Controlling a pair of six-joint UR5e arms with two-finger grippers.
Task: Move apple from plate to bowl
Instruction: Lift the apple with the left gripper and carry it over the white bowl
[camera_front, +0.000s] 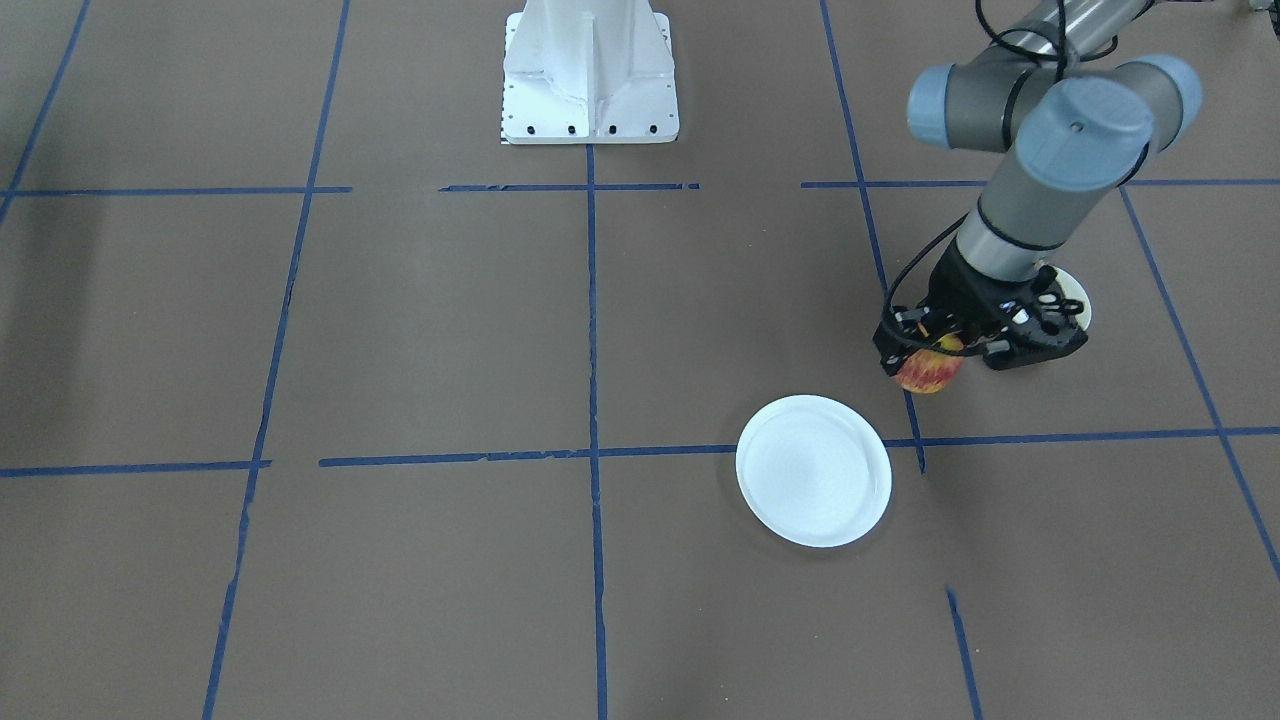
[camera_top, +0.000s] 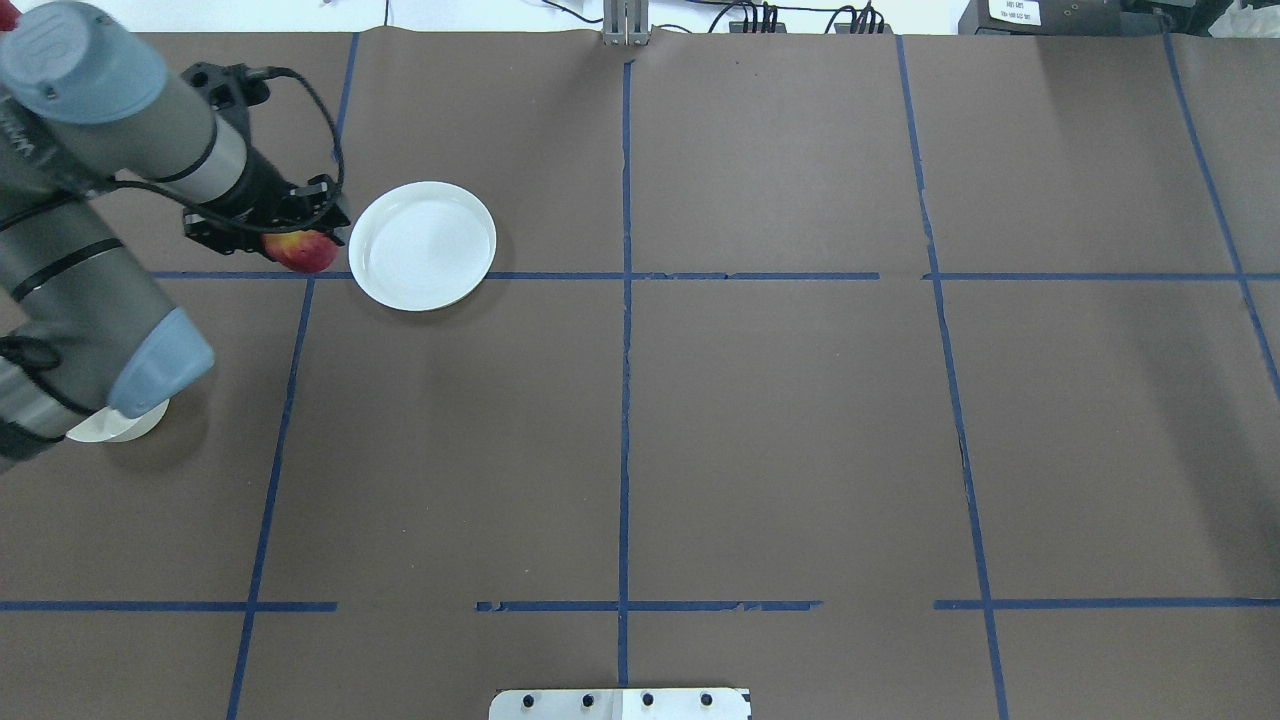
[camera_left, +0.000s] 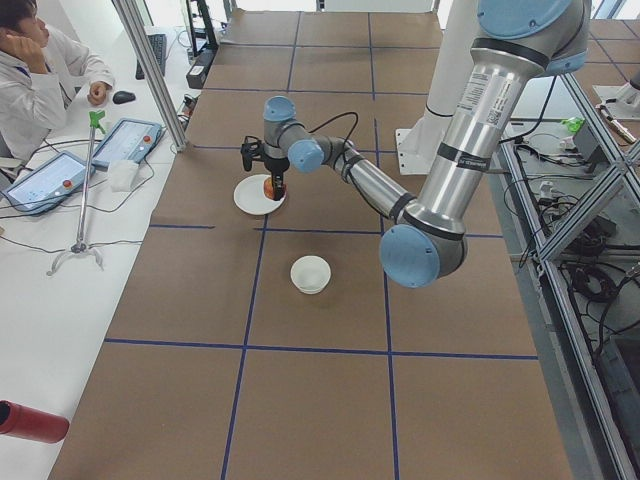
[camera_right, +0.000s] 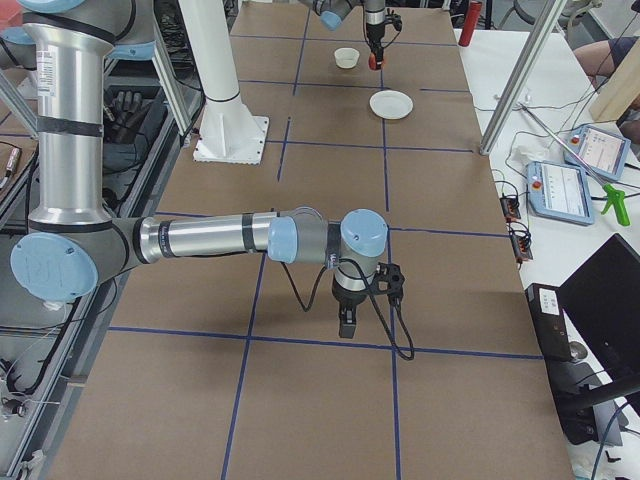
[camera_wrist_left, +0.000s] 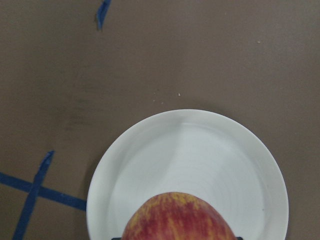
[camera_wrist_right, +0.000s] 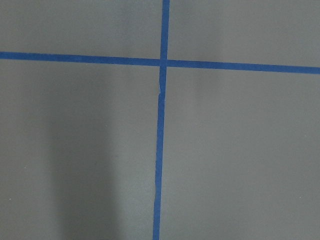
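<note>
**Front-facing view:** The left gripper (camera_front: 930, 352) pinches the apple (camera_front: 931, 374) and holds it above the desk (camera_front: 420, 330), beside the plate (camera_front: 813, 470) and clear of its rim. The plate is bare. The bowl (camera_front: 1080, 300) peeks out behind the gripper's body and is mostly hidden. The pick-up looks done, so the carry to the bowl and the release are left.

**Overhead view:** The apple (camera_top: 305, 253) sits in the gripper just left of the plate (camera_top: 422, 245), which holds nothing. The bowl (camera_top: 108, 430) lies well apart from them, toward the robot, half under the arm's elbow.

**Left side view:** From this angle the apple (camera_left: 270, 187) lines up with the plate's (camera_left: 250, 200) edge. The bowl (camera_left: 310, 273), nearer the camera, is empty.

**Right side view:** The right gripper (camera_right: 347, 326) points down over bare desk, well apart from the task's things. It is spread wide open. At the far end the apple (camera_right: 372, 63) hangs between the bowl (camera_right: 346, 57) and the plate (camera_right: 391, 104).

**Left wrist view:** The apple (camera_wrist_left: 177, 217) fills the bottom edge, and the plate (camera_wrist_left: 200, 150) beyond it has nothing on it.

**Right wrist view:** Only desk and blue tape (camera_wrist_right: 160, 150) show. The gripper itself is out of frame.
</note>
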